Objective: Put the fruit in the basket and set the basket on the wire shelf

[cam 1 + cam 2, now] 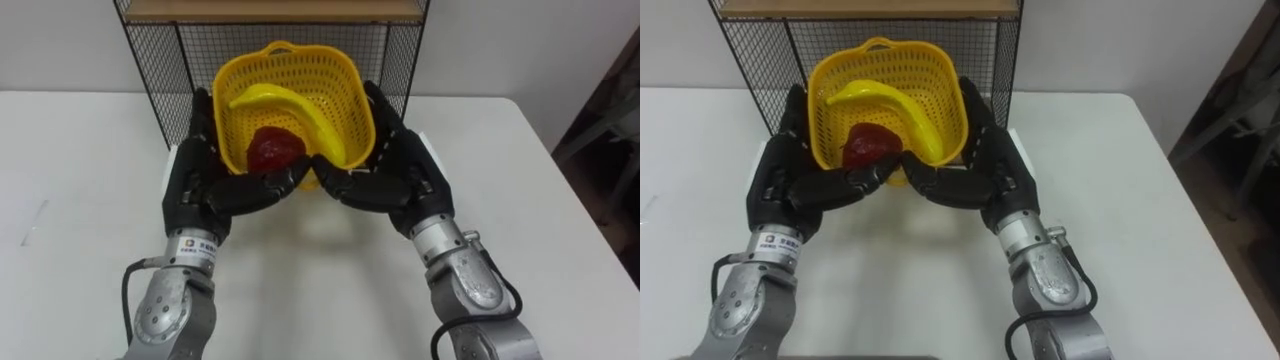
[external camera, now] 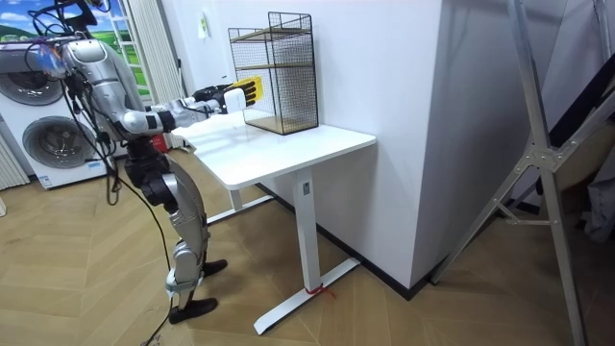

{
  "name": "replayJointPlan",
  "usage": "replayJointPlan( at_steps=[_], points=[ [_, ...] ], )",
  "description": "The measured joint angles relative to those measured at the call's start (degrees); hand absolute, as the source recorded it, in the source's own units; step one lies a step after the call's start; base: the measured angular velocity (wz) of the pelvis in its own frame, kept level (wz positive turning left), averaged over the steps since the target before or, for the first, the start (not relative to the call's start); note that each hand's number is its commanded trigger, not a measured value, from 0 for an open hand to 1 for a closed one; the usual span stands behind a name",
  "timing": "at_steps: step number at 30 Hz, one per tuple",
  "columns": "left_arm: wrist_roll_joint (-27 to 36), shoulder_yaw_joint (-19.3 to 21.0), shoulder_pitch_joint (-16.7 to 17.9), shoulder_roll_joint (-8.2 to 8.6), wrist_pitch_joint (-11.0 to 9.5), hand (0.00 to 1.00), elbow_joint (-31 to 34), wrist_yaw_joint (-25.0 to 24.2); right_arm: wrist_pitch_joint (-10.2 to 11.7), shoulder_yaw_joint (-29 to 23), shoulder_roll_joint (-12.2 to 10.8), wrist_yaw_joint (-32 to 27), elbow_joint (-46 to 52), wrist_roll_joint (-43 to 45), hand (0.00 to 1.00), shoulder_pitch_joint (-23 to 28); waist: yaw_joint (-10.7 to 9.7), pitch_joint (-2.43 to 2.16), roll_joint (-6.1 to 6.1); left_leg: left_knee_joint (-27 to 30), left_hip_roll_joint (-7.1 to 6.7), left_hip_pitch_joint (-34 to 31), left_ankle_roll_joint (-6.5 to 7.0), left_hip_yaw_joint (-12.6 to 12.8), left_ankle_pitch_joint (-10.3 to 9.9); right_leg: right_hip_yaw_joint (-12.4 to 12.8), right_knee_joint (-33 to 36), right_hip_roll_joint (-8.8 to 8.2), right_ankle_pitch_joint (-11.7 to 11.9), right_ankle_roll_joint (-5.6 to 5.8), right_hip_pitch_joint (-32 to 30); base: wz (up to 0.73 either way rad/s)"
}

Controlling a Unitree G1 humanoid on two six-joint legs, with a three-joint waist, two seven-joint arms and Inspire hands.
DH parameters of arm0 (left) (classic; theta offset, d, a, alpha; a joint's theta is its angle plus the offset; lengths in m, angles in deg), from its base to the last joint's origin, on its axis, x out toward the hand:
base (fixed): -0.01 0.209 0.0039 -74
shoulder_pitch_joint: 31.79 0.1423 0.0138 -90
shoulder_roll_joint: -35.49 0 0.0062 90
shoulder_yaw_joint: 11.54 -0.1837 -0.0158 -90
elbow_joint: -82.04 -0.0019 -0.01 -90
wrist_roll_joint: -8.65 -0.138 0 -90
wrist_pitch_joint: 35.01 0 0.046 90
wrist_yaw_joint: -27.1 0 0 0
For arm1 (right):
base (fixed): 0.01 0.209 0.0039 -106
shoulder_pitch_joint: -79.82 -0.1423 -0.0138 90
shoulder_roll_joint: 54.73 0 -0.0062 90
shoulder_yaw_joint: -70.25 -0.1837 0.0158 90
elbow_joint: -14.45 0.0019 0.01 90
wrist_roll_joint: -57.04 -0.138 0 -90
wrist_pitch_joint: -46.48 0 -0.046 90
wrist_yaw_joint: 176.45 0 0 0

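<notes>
The yellow basket [image 1: 340, 80] sits in the upper middle of the frame, held up between both hands just in front of the black wire shelf [image 1: 165, 70] that stands at the top of the frame on the white table [image 1: 80, 180]. Inside the basket lie 2 pieces of fruit: a banana [image 1: 300, 108] curving across the middle and a dark red fruit [image 1: 274, 148] below it, against the near wall. The left hand [image 1: 205, 185], left of centre, grasps the basket, with its fingers laid up along the left side and its thumb bent across the near wall. The right hand [image 1: 395, 180], right of centre, grips the other side in the same way, and the 2 thumbs nearly meet under the red fruit. A wooden board [image 1: 270, 10] runs along the shelf at the top edge. In the room view the robot stands at the table's end in the left of the frame, both arms stretched toward the shelf, with a washing machine [image 2: 48, 135] behind it.
</notes>
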Motion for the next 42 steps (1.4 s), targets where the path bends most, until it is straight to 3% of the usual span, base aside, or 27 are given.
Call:
replayJointPlan(
  at_steps=[5, 9, 11, 14, 15, 16, 18, 20, 21, 22, 24, 25, 31, 34, 42],
  points=[
    [1.27, -0.51, 0.0, 0.05, 0.0, 0.0, 0.16, -0.18, 0.0, -0.12, -0.01, -0.57, 0.01, -0.18, 0.0, 0.0, -0.19, 0.03, -0.07, 0.09, -1.23, -0.02, 0.57, -0.08, -0.55, -0.22, 0.37, -0.99, -0.79, 0.77, 0.13, 0.06],
    [0.79, -0.52, -0.01, 0.09, 0.01, 0.0, 0.16, -1.0, 0.0, -0.3, 0.06, -0.78, 0.01, -0.05, 0.0, 0.01, -0.36, 0.1, -0.18, 0.41, -2.71, -0.02, 1.58, 0.24, -1.58, -0.35, 2.23, -2.79, -2.36, 1.99, -0.3, 0.07],
    [0.76, -0.55, -0.01, 0.03, 0.01, 0.0, 0.13, -1.24, 0.0, -0.17, 0.15, -1.75, 0.04, 0.03, 0.0, 0.0, -0.49, 0.17, -0.8, 0.52, -4.72, 0.68, 2.69, 0.84, -2.54, -0.36, 4.67, -4.92, -4.06, 3.2, -0.4, 0.08],
    [0.75, -1.1, -0.04, 0.28, 0.01, 0.0, 0.12, -1.46, 0.05, -0.17, 0.84, -3.01, 0.05, 0.49, 0.0, -0.15, -0.5, -0.22, -1.47, 0.91, -6.84, 0.88, 4.65, 1.8, -4.76, -0.22, 10.21, -8.22, -6.01, 5.23, -1.56, 0.06],
    [0.76, -1.29, -0.06, 0.65, 0.01, 0.0, 0.13, -1.46, 0.05, -0.12, 0.98, -3.22, 0.05, 0.49, 0.0, -0.18, -0.52, -0.19, -1.46, 1.38, -7.24, 0.82, 5.02, 1.72, -5.2, -0.26, 12.51, -8.5, -5.94, 5.34, -2.43, 0.07],
    [0.77, -1.39, -0.05, 0.66, 0.02, 0.0, -0.03, -1.47, 0.05, 0.01, 1.04, -3.64, 0.0, 0.49, 0.0, -0.13, -0.53, 0.03, -1.38, 2.34, -7.64, 0.96, 5.77, 1.93, -5.94, 0.0, 17.6, -9.54, -5.06, 6.36, -4.12, 0.06],
    [0.61, -1.67, -0.08, 0.87, 0.02, 0.0, -0.14, -1.46, 0.06, -0.16, 0.9, -3.78, 0.0, 0.49, 0.0, -0.1, -0.49, 0.21, -1.14, 2.88, -7.81, 2.18, 6.6, 1.27, -6.85, 0.03, 21.65, -10.09, -2.69, 7.32, -5.5, 0.13],
    [0.07, -1.46, -0.44, 0.87, -0.01, 0.0, 0.01, -1.34, 0.08, -0.71, 1.22, -3.65, -0.01, 0.51, 0.0, -0.29, -1.01, 0.43, -0.15, 3.27, -7.23, 2.36, 7.08, 0.23, -7.36, 0.35, 20.27, -8.92, -2.5, 7.77, -6.04, 0.05],
    [-0.17, -1.11, -1.09, 0.88, 0.0, 0.0, 0.04, -0.97, 0.08, -0.64, 0.98, -3.55, -0.01, 0.5, 0.0, -0.77, -0.8, 0.5, 0.01, 3.09, -6.91, 2.11, 7.2, 0.16, -7.35, 0.66, 14.93, -7.89, -2.96, 7.45, -6.65, 0.0],
    [-0.32, -1.06, -1.74, 0.82, 0.02, 0.0, 0.04, -0.89, 0.08, -0.68, 1.0, -3.57, -0.02, 0.45, 0.0, -0.9, -0.93, 0.59, 0.06, 3.01, -6.97, 1.85, 7.53, 0.46, -7.27, 0.77, 8.8, -6.98, -0.88, 7.26, -7.23, 0.13],
    [-0.27, -1.19, -1.84, 1.14, 0.24, 0.0, -0.1, -0.89, 0.07, -0.68, 1.18, -3.58, -0.55, 0.19, 0.0, -0.96, -1.39, 0.27, 1.13, 1.91, -7.15, 2.37, 7.92, 0.23, -7.24, 1.04, 6.57, -6.13, 0.8, 7.17, -6.67, 0.05],
    [-0.25, -0.88, -2.33, 1.11, 0.34, 0.0, -0.07, -0.89, -0.01, -0.75, 1.17, -3.59, -1.0, -0.06, 0.0, -1.75, -1.55, 0.33, 1.66, 1.05, -7.14, 2.49, 8.08, 0.26, -6.9, 1.07, 4.94, -5.86, 1.6, 7.29, -6.24, -0.11],
    [-0.44, -0.89, -3.52, 1.21, 3.43, 0.0, -0.36, -0.9, -1.21, -1.9, 1.19, -3.9, -1.27, -0.03, 0.0, -2.94, -1.83, 0.25, 1.49, -3.69, -6.83, 5.1, 8.29, 0.25, -5.47, 0.8, -1.99, -4.66, 4.82, 7.64, -2.48, -0.02],
    [-0.4, -0.47, -4.99, 1.15, 4.63, 0.0, -1.22, -0.9, -2.69, -2.1, 1.15, -4.86, -1.31, 0.01, 0.0, -4.13, -1.7, 0.27, 1.19, -3.97, -6.38, 5.11, 8.25, 0.45, -5.46, 0.77, -4.05, -4.08, 5.61, 7.58, -1.57, -0.02],
    [-0.45, 0.24, -10.57, 1.62, 7.37, 0.0, -6.79, -0.9, -2.81, -2.39, 1.23, -7.6, -3.69, 0.07, 0.0, -6.68, -1.67, 0.31, 1.15, -5.57, -6.22, 7.11, 7.97, 0.43, -5.3, 0.26, -7.96, -3.54, 6.7, 7.52, 1.33, 0.0]
  ],
)
